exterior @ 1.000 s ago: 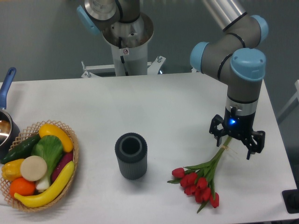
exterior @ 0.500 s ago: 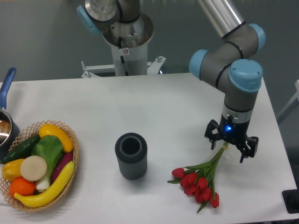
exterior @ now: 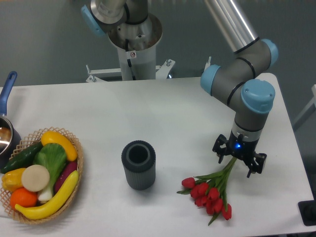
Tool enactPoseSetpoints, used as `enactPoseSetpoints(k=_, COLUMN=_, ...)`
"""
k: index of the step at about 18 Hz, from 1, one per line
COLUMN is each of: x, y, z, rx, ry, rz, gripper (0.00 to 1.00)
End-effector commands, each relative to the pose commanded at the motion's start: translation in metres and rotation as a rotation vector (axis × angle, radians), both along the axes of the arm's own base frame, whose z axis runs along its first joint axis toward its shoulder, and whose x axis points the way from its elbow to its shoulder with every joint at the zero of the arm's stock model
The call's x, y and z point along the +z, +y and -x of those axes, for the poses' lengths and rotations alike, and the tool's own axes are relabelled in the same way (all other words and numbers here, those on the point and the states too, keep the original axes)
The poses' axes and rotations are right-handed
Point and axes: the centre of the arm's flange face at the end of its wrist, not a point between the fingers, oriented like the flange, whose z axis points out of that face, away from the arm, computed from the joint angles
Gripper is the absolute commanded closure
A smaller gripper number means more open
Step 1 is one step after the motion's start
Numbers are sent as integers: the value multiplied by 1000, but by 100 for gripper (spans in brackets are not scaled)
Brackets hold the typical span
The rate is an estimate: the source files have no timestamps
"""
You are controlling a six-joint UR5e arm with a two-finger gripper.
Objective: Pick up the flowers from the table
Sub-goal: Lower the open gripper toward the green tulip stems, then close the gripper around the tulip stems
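Flowers (exterior: 210,191) are lying flat on the table (exterior: 163,113), over toward the front right, red tulip heads bunched at the near end and the green stems fanning up and to the right. Your gripper (exterior: 237,163) is sitting right over the stem ends, fingers spread wide with one on each side of the stems, so it's straddling them rather than clamping; you can see a gap on both sides and the bunch looks to be resting on the tabletop. There's a little blue light glowing on the wrist just above the fingers. Off to the left of the tulips, well apart from them, you've got a dark ribbed cylinder (exterior: 138,164) standing upright with its open top showing. Further left, at the table's edge, a wicker basket (exterior: 79,163) full of colourful vegetables, and a pot with a blue handle (exterior: 7,94) poking in just behind it.
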Motion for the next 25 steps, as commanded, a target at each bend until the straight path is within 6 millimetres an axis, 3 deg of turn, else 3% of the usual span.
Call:
enactPoseSetpoints(k=11, x=-33, y=-2, z=-14, rx=-36, ry=-51, rz=30, gripper=0)
enactPoseSetpoints(k=19, x=-40, y=1, z=-14, rx=-39, ry=-55, rz=39, gripper=3)
enactPoseSetpoints(k=25, x=-39, y=1, z=-13, rx=-39, ry=-53, rz=40, gripper=27)
